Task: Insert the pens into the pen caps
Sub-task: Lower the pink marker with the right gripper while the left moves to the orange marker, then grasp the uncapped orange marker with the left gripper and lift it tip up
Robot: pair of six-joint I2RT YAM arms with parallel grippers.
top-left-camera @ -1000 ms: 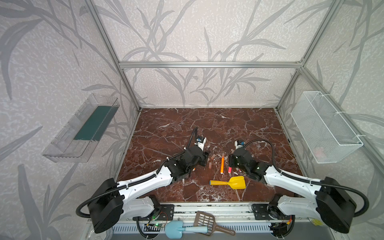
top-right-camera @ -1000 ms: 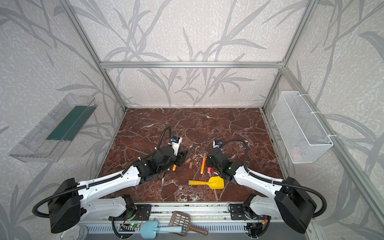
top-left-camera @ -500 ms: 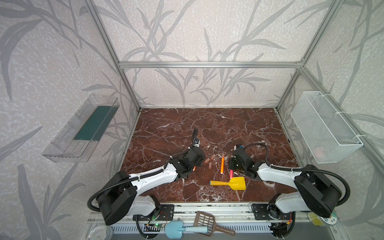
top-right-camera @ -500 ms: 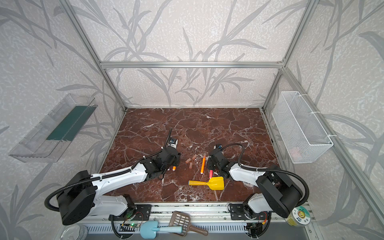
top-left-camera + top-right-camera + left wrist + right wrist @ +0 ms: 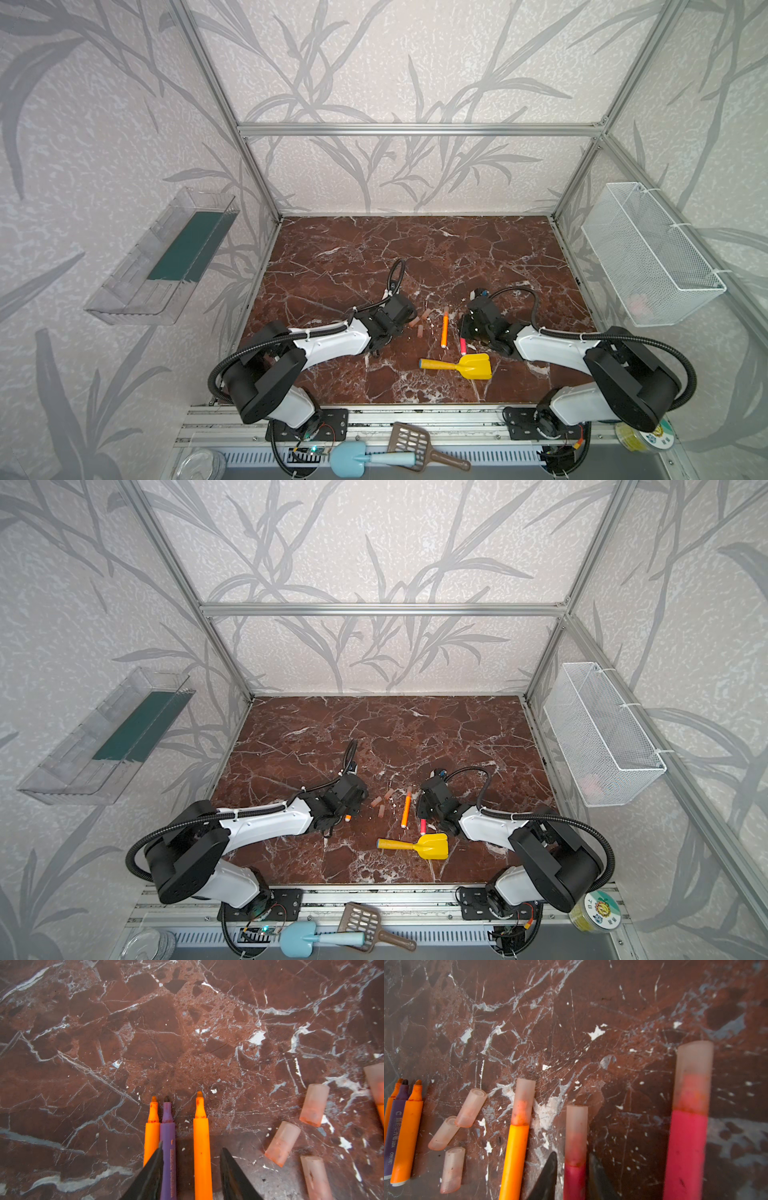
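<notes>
On the left gripper (image 5: 192, 1146) the jaws stand apart, down at the marble table (image 5: 187, 1032). They straddle the purple pen (image 5: 168, 1147) and one uncapped orange pen (image 5: 201, 1147). There is a visible gap between that orange pen and the finger next to it, so nothing is clamped. A second uncapped orange pen (image 5: 150, 1136) lies against the purple pen, partly under the other finger. Three loose caps (image 5: 282, 1142) lie near these pens, off to one side.

On the right gripper (image 5: 573, 1154) the jaws are narrowly apart either side of a capped red-pink pen (image 5: 575, 1180). A sliver of table shows beside one finger; can't tell if the other touches. The capped orange pen (image 5: 515, 1157) lies just beside it, and a second capped red-pink pen (image 5: 685, 1147), blurred, is on the other side.

In both top views the capped orange pen lies between the two grippers, with the yellow shovel (image 5: 469, 365) nearer the front edge.
</notes>
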